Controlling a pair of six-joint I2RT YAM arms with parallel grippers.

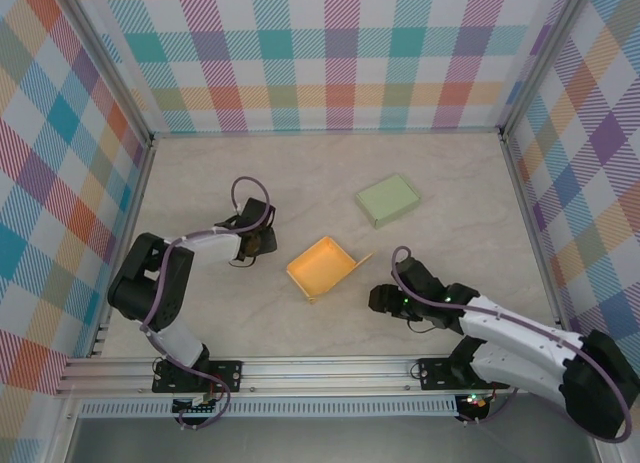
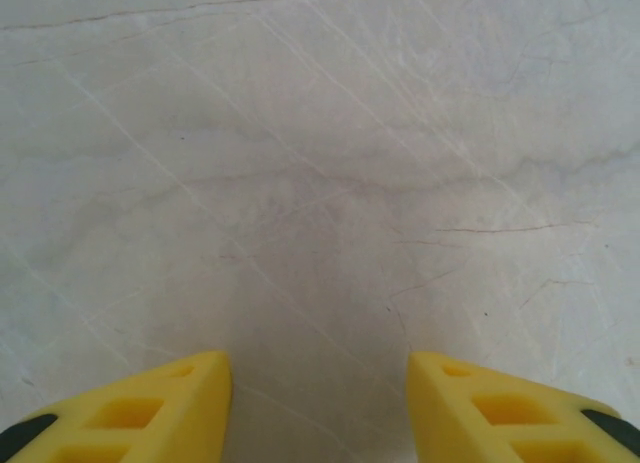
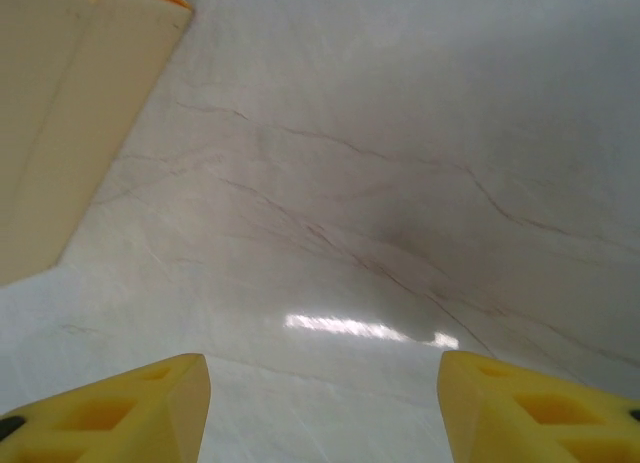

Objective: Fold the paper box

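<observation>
Orange tray-shaped paper box (image 1: 322,267) sits between the arms overhead; its wall edges the right wrist view. Left gripper (image 2: 318,383) and right gripper (image 3: 322,383) stand spread, holding nothing.

Left end effector (image 2: 318,413), right one (image 3: 322,408), parted

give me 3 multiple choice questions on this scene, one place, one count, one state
1. Where is the green box from the orange box? A) farther back, to the right B) nearer, to the left C) inside it
2. Boxes on the table? A) one B) two C) four
3. The left hand is: A) shut B) gripping the orange box C) open over bare table
Answers: A, the top view puts it beyond and right; B, one green, one orange; C, fingers apart, only table between.
</observation>
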